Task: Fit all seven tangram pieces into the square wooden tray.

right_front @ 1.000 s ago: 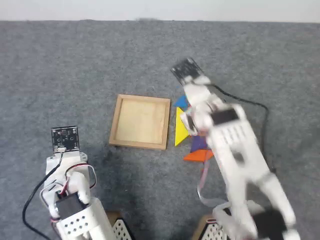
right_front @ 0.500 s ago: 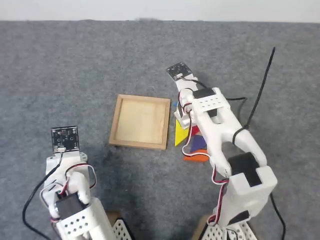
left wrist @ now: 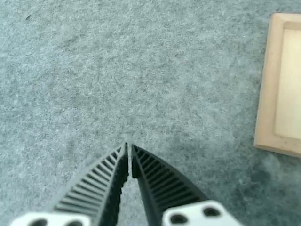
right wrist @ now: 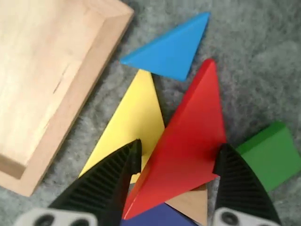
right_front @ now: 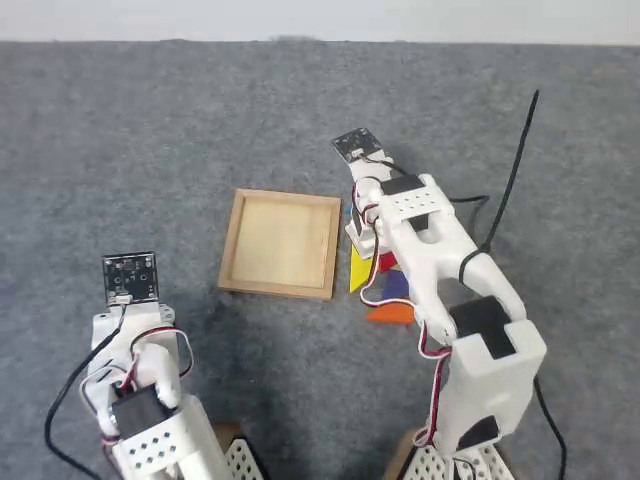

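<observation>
right end effector (right wrist: 178,153) is spread wide, one jaw either side of the red triangle (right wrist: 186,141), which sits tilted on top of its neighbours; the tips look like they're just touching its edges, but I can't say it has a proper hold; the left end effector (left wrist: 128,149) is pinched closed on nothing, hovering over bare grey surface (right_front: 150,120) well away from the pile

around the red one: the yellow triangle (right wrist: 129,132) is partly under it and lies just beside the tray's rim; the blue triangle (right wrist: 171,47) is off its point; a green piece (right wrist: 268,153) is on the far side; a tan piece (right wrist: 190,205) and a dark purple piece (right wrist: 155,217) peek out from underneath; from above there's also an orange piece (right_front: 392,313) at the near end of the heap

the wooden tray (right_front: 281,197) has nothing in it; so progress-wise, I'd call this square one: zero of seven placed, all seven bunched beside the tray, and red looks like the first pick
</observation>
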Robot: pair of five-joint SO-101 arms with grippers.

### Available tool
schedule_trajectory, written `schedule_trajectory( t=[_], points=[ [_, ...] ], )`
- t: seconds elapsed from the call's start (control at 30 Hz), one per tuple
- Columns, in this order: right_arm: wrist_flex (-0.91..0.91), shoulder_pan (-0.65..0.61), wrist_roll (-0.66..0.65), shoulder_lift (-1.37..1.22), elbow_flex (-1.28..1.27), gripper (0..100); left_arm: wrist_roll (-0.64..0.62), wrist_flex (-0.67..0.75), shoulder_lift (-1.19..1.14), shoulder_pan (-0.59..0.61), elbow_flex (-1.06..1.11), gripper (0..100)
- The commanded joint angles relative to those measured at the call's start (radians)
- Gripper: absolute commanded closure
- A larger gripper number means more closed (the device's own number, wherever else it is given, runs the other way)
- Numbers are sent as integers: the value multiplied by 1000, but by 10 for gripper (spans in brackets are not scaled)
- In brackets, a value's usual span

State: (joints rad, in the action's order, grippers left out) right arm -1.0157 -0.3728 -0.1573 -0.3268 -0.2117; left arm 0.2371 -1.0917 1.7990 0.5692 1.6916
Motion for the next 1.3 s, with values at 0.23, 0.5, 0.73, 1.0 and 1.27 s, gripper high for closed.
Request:
schedule_trajectory(
  t=[0.23,0.5,0.73,1.0,1.27],
  points=[
    [-122,15,20,-13,0,739,12,-3,15,-2,-8,985],
    [-159,74,-80,-15,0,736,12,-3,15,-2,-8,985],
    [-182,77,-81,-28,-9,829,12,-3,15,-2,-8,985],
    [-185,120,-75,-27,-6,924,12,-3,15,-2,-8,985],
    [-186,151,-87,-24,29,988,12,-3,15,-2,-8,985]
  ],
)
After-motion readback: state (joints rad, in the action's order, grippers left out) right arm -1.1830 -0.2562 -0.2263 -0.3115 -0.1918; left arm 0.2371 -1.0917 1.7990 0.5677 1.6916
